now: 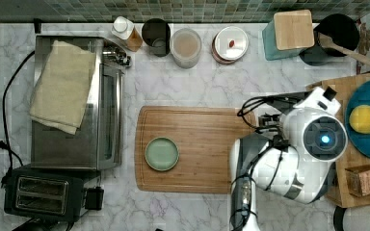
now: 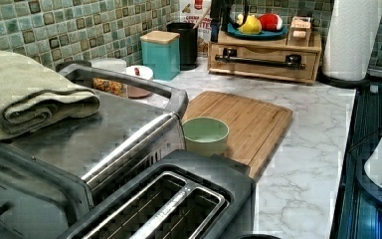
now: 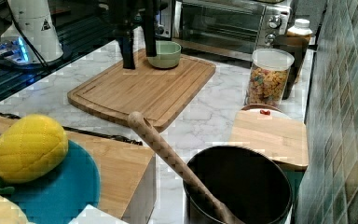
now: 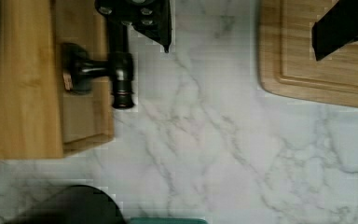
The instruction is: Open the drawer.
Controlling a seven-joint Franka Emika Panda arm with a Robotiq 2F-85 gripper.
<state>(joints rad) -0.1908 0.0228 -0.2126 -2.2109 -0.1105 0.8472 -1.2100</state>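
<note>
drawer (image 2: pixel 266 71) sits in a low wooden box at the far end of the counter (image 2: pixel 308 149) in the left view, under a blue plate (image 2: pixel 274 35) of toy fruit. its front looks flush with the box, so i judge it shut, or very nearly.

gripper (image 4: pixel 242 49): fingers spread wide, nothing held. in the wrist view one finger (image 4: pixel 156 25) hangs just beside the end of the black bar handle (image 4: pixel 116 70). the other finger is well apart from it, over the edge of the cutting board (image 4: pixel 317 74). contact with the bar: cannot tell.

arm (image 1: pixel 294 149): folded over the gap between board and box in the top view, wrist pointing straight down at the marble.

step in hand, my reading: reaching for the handle, no grasp made.

to do it well:
- get the bar between the fingers, not beside one
- take it nearer the middle than the end post, so the drawer does not skew
- close firmly, then pull level and straight away from the box, toward the board
- go slowly, since the box is loose on the marble and may slide along
</note>
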